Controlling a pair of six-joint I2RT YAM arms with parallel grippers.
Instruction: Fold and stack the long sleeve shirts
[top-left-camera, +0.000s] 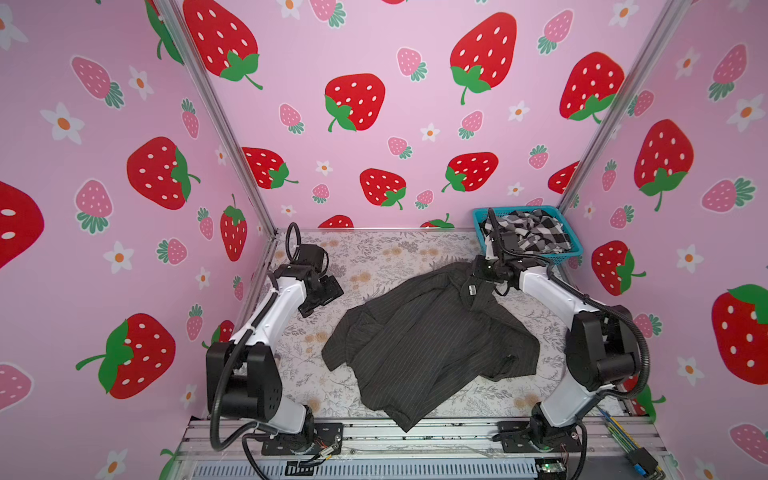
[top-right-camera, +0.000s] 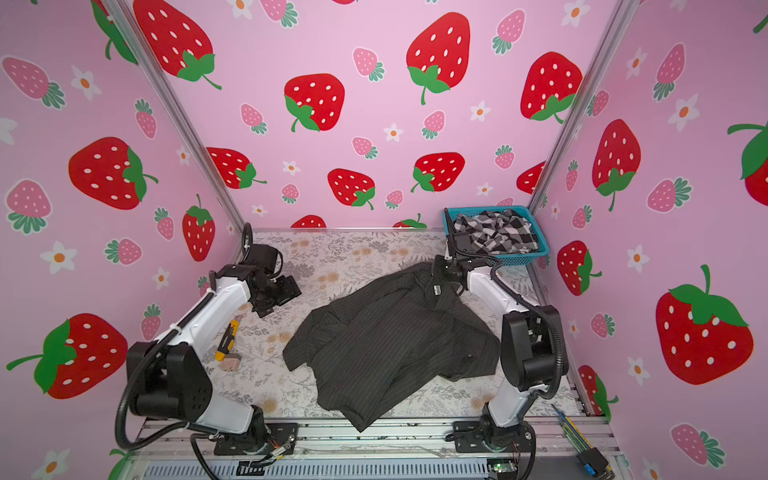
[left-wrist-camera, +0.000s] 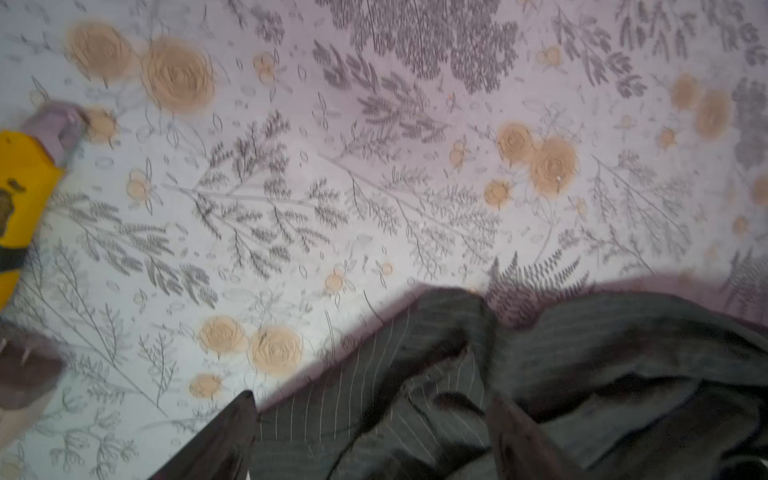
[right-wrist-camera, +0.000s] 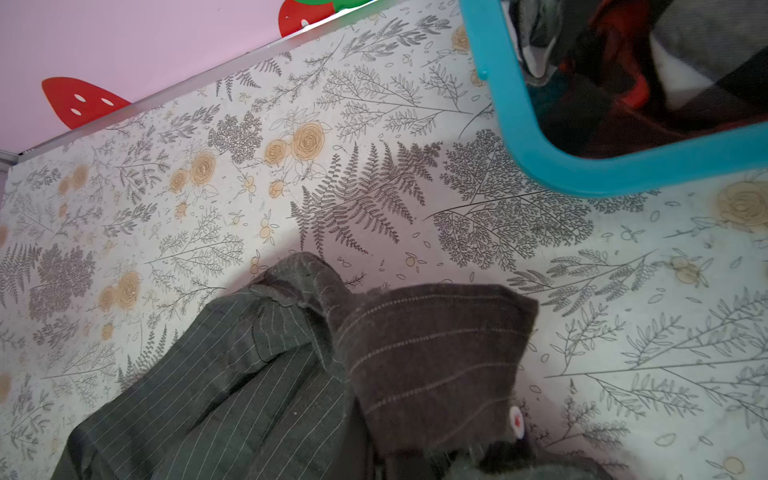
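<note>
two sets of fingers: your right fingers (top-left-camera: 475, 268) are clamped on the collar of the pinstriped shirt (top-left-camera: 428, 345), and your left fingers (top-left-camera: 322, 297) gape empty, apart from its left edge. the shirt lies mid tabletop (top-left-camera: 374, 253), its long axis running from collar to front edge, so the left arm is nearer its loose side.

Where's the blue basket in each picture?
Top view: blue basket in the far right corner of the table.
Top view: same far right corner.
Left wrist: not in it.
Right wrist: its rim, beyond the pinstriped shirt.
Shared landmark: that pinstriped shirt, in all four.
</note>
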